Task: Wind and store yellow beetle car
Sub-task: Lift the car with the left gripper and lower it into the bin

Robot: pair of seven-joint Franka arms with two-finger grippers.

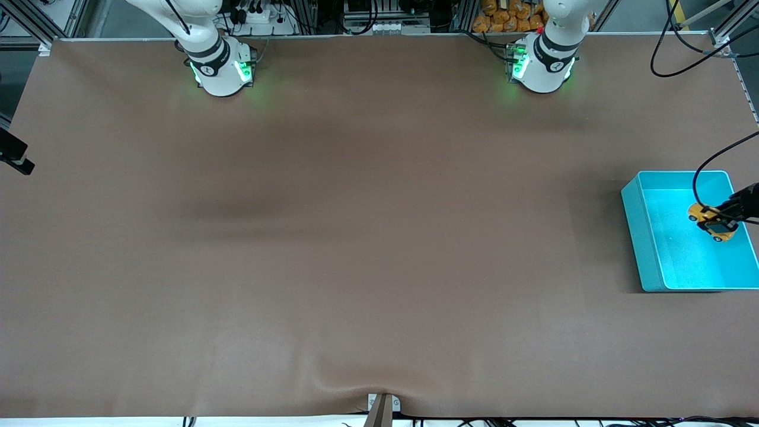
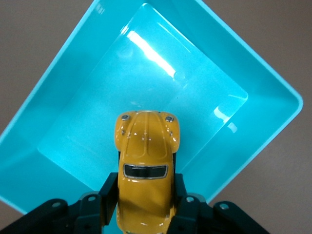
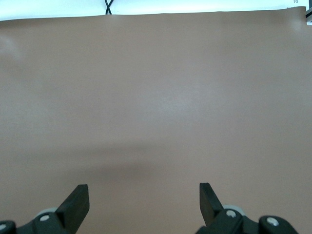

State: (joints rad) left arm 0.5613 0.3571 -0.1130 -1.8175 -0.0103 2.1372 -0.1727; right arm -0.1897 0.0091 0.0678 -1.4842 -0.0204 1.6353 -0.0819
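We see the left gripper point(image 1: 724, 217) only partly in the front view; the frame edge cuts off its body and arm. The bin point(image 1: 637, 219) loses a corner there too. The car's point(image 2: 145, 170) rear and wheels are hidden in the left wrist view.

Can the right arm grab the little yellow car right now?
Probably not. The yellow beetle car is clamped in the left gripper over the turquoise bin, while the right gripper waits open over bare table.
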